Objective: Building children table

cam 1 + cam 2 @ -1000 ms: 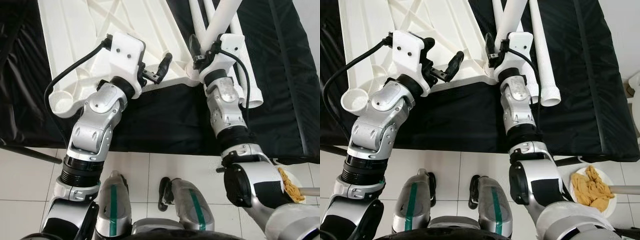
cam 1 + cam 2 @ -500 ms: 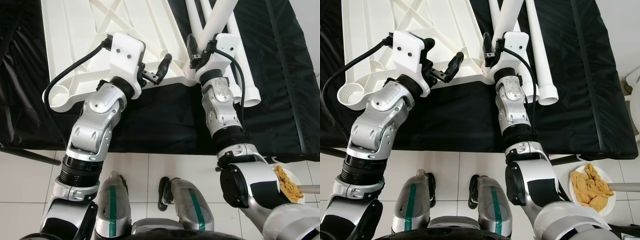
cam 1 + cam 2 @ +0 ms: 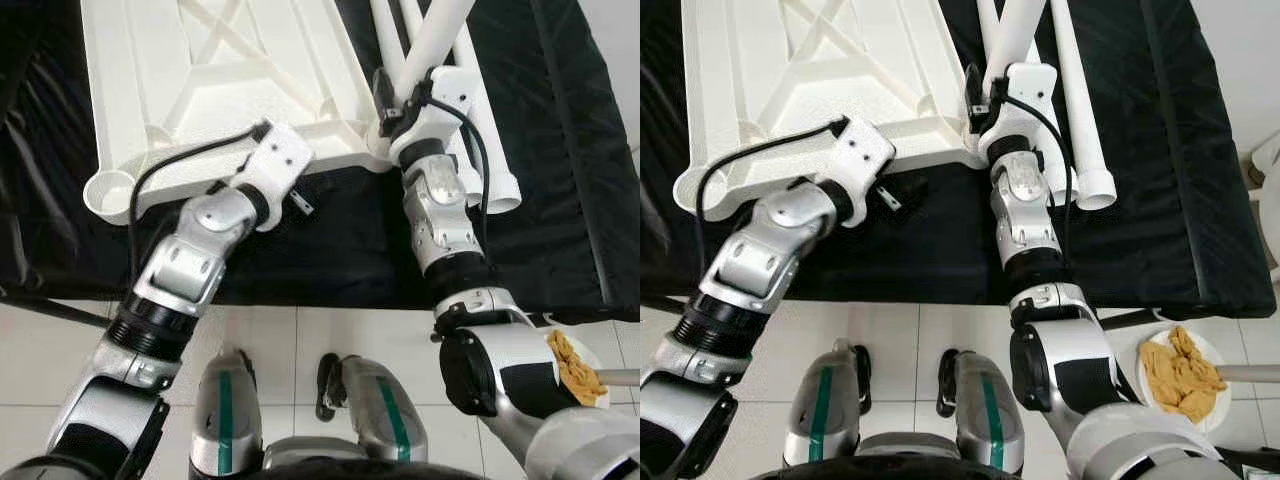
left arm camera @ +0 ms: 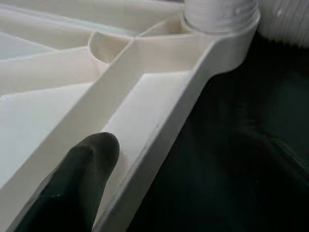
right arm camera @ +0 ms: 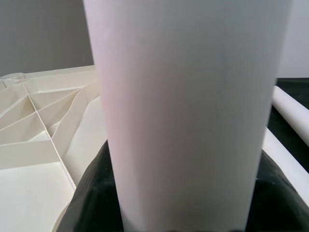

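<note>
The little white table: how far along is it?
Early. The tabletop lies upside down on the black cloth. The right gripper holds one leg tube standing in the near corner socket. The left gripper rests on the tabletop's edge. The other corner socket is empty; spare legs lie alongside.

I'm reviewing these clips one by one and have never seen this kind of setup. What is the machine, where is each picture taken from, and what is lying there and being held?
This is a humanoid robot with two silver arms. The two wide pictures come from cameras in its head, looking down over its arms and legs. The two close-ups come from cameras on its wrists.

On a black cloth lies a white plastic tabletop, upside down with its ribs showing, beside loose white tube legs.

The right gripper holds one white leg upright at the tabletop's corner socket. The left gripper is at the tabletop's near edge, one black finger lying over the rim.

A plate of brownish food sits by the robot's right side.
</note>
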Robot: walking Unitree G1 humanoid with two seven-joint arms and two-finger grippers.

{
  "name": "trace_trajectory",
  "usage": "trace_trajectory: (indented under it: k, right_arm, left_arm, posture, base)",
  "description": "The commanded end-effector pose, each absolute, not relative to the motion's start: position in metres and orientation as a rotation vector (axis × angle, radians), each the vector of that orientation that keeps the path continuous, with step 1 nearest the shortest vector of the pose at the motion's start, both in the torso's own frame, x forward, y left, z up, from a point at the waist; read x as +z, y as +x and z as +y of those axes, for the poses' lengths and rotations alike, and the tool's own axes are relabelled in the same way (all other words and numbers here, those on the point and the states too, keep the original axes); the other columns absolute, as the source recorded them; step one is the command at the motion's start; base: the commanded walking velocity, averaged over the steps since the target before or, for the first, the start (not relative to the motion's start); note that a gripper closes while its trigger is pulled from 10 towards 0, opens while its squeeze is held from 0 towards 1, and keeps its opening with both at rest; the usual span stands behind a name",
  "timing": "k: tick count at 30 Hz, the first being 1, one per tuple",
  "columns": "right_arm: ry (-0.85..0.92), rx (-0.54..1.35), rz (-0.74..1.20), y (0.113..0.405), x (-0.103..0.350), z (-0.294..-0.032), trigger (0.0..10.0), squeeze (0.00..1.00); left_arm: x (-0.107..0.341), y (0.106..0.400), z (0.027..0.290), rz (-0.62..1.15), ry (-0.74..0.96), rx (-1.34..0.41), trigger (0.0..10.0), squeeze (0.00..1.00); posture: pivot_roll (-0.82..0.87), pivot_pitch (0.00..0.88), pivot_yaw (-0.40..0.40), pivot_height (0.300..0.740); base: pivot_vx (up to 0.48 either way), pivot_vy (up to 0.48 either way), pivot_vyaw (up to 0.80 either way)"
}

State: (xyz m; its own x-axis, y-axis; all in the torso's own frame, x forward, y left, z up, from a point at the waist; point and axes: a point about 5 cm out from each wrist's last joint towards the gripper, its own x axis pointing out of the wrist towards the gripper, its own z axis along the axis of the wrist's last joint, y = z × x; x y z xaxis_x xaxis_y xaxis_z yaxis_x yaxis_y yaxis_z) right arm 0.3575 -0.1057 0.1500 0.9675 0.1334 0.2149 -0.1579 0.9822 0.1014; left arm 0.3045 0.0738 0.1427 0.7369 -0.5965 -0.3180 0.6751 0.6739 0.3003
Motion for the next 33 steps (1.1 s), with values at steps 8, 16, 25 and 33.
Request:
trace_trajectory:
  k: [8, 16, 25, 33]
  right_arm:
    - [0.14, 0.112, 0.002, 0.342, 0.099, -0.108, 10.0, 0.0]
    - [0.14, 0.109, 0.001, 0.343, 0.1, -0.109, 10.0, 0.0]
    - [0.137, 0.104, 0.002, 0.343, 0.1, -0.11, 10.0, 0.0]
    - [0.141, 0.082, -0.001, 0.341, 0.1, -0.11, 10.0, 0.0]
  left_arm:
    - [0.128, 0.315, 0.073, 0.29, 0.467, -0.694, 10.0, 0.0]
    - [0.128, 0.318, 0.076, 0.298, 0.448, -0.721, 0.0, 0.0]
    - [0.131, 0.31, 0.074, 0.288, 0.409, -0.787, 0.0, 0.0]
    - [0.133, 0.308, 0.072, 0.285, 0.39, -0.784, 0.0, 0.0]
  posture:
    - [0.1, 0.119, -0.045, 0.74]
    - [0.1, 0.121, -0.044, 0.74]
    - [0.1, 0.124, -0.045, 0.74]
    - [0.1, 0.129, -0.044, 0.74]
  base:
    - [0.0, 0.0, 0.0]
    - [0.0, 0.0, 0.0]
    - [0.0, 0.0, 0.0]
    - [0.0, 0.0, 0.0]
